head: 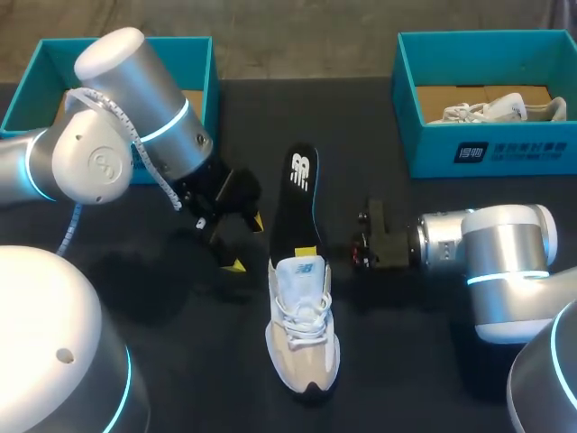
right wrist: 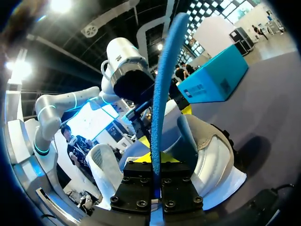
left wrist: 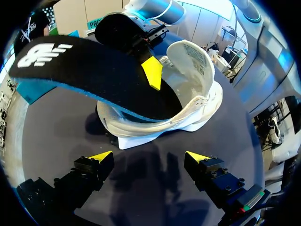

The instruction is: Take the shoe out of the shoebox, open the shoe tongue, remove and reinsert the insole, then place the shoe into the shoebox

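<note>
A white and beige sneaker (head: pixel 303 329) lies in the middle of the black table, toe towards the near edge. A black insole (head: pixel 297 203) with a blue underside sticks out of the shoe's opening, angled up and away. My right gripper (head: pixel 309 251) is shut on the insole's edge just above the shoe's collar; in the right wrist view the insole (right wrist: pixel 162 89) stands edge-on between its pads (right wrist: pixel 156 160). My left gripper (head: pixel 246 242) stands open just left of the shoe with nothing between its fingers. In the left wrist view, the shoe (left wrist: pixel 197 89) and insole (left wrist: pixel 89 70) lie ahead of it (left wrist: pixel 149 157).
A teal shoebox (head: pixel 491 149) at the back right holds another white shoe (head: pixel 500 110). A second teal box (head: pixel 203 63) stands at the back left, partly behind my left arm. The black table (head: pixel 424 361) stretches out around the shoe.
</note>
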You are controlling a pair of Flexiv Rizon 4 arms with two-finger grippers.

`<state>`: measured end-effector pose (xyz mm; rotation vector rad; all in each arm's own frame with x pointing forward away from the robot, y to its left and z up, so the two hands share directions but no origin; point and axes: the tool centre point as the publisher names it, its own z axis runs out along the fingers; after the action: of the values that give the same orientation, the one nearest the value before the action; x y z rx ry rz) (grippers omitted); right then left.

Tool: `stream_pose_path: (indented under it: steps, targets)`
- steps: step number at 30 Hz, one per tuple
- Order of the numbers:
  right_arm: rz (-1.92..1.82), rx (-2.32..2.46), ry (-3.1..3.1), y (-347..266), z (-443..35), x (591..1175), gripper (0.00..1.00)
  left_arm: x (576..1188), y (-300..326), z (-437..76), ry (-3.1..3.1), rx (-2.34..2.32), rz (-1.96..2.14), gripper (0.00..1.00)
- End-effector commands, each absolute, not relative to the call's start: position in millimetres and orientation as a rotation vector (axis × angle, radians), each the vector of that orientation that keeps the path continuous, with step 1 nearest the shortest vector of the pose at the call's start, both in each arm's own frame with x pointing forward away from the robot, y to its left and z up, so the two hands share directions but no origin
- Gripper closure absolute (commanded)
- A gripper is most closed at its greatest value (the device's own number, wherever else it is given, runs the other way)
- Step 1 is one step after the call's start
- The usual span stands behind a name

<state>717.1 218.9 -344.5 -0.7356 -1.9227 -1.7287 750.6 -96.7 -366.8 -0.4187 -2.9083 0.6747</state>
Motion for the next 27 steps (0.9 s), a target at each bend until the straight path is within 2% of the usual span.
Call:
stream_pose_path:
  steps: [1, 27]
  targets:
    - [-1.696, -0.702, -1.942, 222.1, -349.3, 714.6, 1.0, 751.9, -97.8, -368.1, -2.906, -0.421, 0.672, 0.0]
    - [-1.654, -0.631, -1.984, 222.7, -349.7, 699.4, 1.0, 751.9, -97.8, -368.1, -2.906, -0.421, 0.672, 0.0]
